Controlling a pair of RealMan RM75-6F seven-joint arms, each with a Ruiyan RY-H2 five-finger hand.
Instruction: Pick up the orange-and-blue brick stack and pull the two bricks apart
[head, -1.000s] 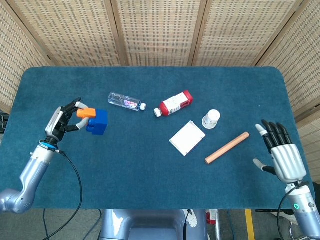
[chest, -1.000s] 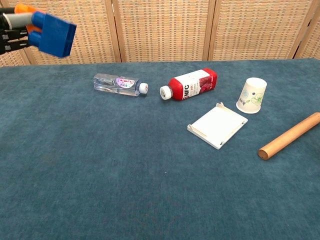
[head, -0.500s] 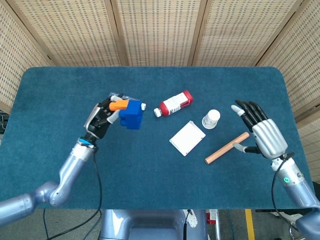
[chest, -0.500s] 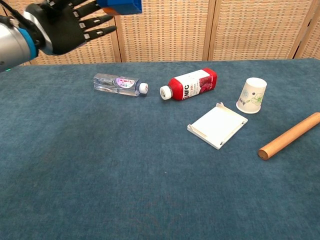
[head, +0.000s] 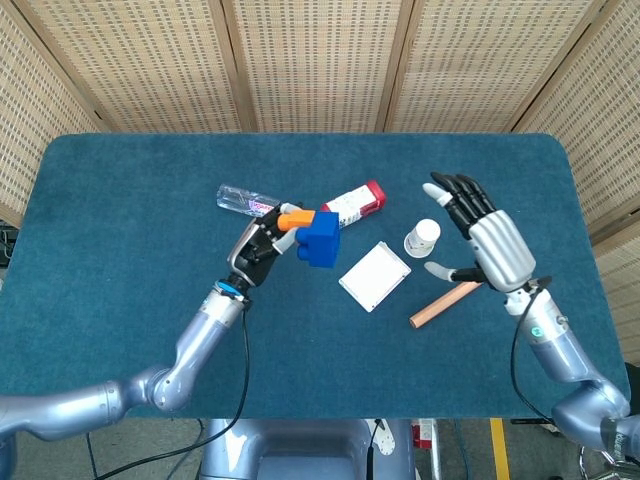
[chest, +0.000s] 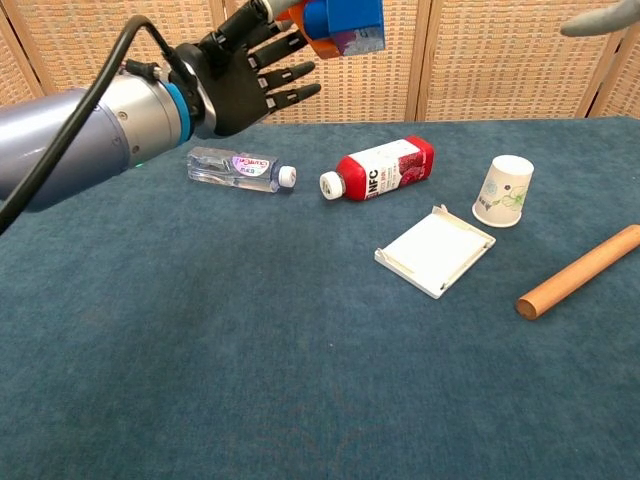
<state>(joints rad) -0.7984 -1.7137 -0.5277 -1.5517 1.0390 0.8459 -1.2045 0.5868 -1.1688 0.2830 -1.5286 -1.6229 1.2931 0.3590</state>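
Note:
My left hand (head: 262, 245) holds the brick stack in the air over the middle of the table. It pinches the orange brick (head: 292, 220), and the blue brick (head: 319, 238) sticks out to the right of it. In the chest view the left hand (chest: 248, 75) is high at the top, with the blue brick (chest: 347, 22) cut by the top edge. My right hand (head: 484, 242) hovers open to the right, fingers spread, well apart from the stack. Only one fingertip (chest: 600, 20) of the right hand shows in the chest view.
On the blue cloth lie a clear water bottle (chest: 238, 168), a red juice bottle (chest: 380, 167), a white flat box (chest: 435, 250), an upturned paper cup (chest: 503, 190) and a wooden rod (chest: 580, 271). The rod and cup sit below my right hand.
My left hand has carried the brick stack from the table's left side to its middle and higher. My right hand has risen and moved left towards it.

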